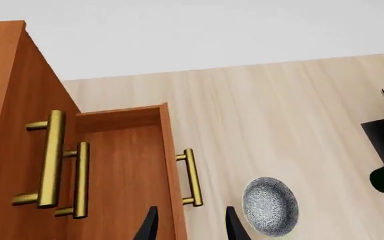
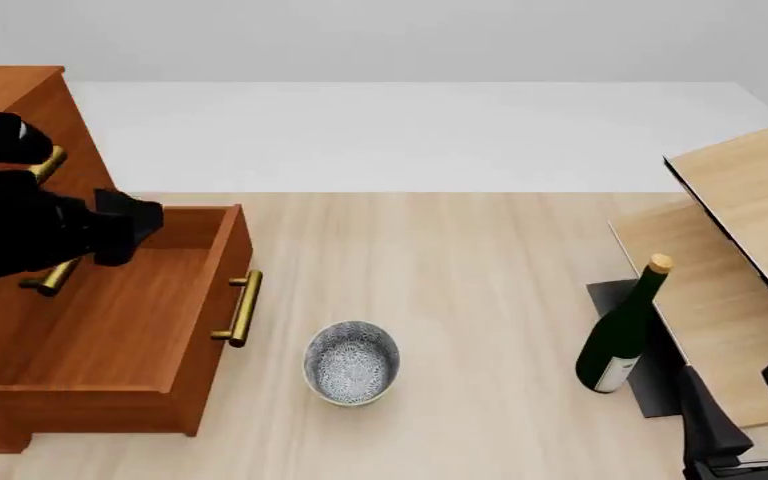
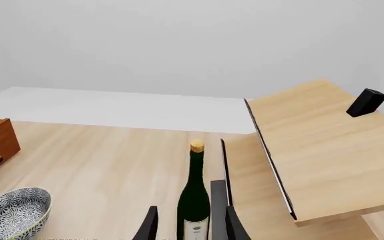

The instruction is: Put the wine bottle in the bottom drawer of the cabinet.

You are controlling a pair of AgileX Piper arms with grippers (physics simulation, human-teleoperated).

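Right gripper (image 2: 747, 415) cut off at the frame's edge, fingers spread, empty. Wine bottle (image 2: 620, 330) upright just ahead of it, between the fingertips' line in the wrist view; dark green, tan top, white label low. Patterned bowl (image 2: 351, 361) mid-counter (image 2: 464, 280). Left gripper (image 1: 190, 225) open, empty, tips only showing, over the pulled-out bottom drawer (image 2: 117, 330). Cabinet (image 2: 11, 110) partly hidden by the left arm.

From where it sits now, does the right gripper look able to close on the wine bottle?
Probably yes. The right gripper is open and lined up with the wine bottle, which stands upright on the table. Nothing lies between them; the pale wood panel sits off to the side.
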